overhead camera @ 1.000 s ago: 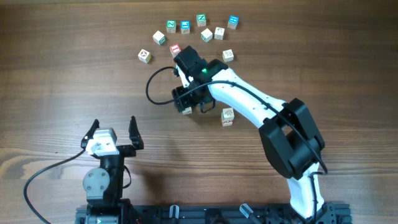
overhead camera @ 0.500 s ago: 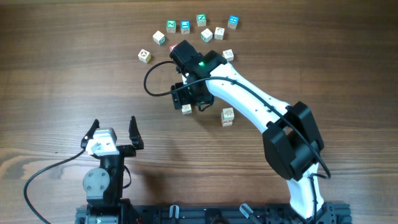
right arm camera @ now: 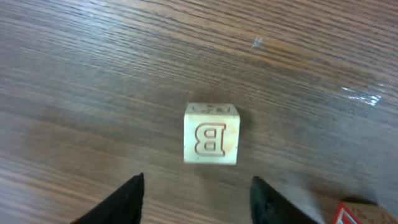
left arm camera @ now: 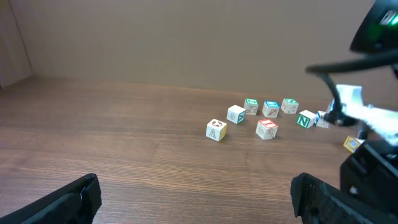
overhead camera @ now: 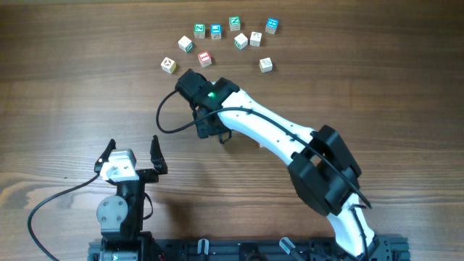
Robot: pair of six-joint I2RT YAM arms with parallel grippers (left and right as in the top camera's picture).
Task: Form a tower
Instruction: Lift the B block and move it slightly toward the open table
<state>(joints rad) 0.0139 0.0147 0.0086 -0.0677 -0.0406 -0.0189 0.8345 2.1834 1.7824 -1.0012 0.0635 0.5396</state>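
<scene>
**tower hidden, plenty of cubes left to stack**

the right pincer [right arm camera: 198, 182] hangs low over the table [right arm camera: 87, 68], its jaws set well apart, gripping nothing and touching nothing. just ahead of its tips lies a pale wooden cube [right arm camera: 211, 134] stamped with a b, alone on the wood and narrower than the gap between the jaws. a pale corner [right arm camera: 356, 213] with red print pokes in at the lower right edge of the wrist view. whether it belongs to the tower cannot be told. seen from overhead, the right arm [overhead camera: 261, 134] lies across the middle of the table and no stack shows beside it. further back, about ten loose cubes [overhead camera: 216, 30] sit scattered and unstacked. the left pincer [overhead camera: 132, 145] waits near the front edge, wide open and empty. by the look of it the job is far from finished, and the b cube seems the next one to be picked up
</scene>
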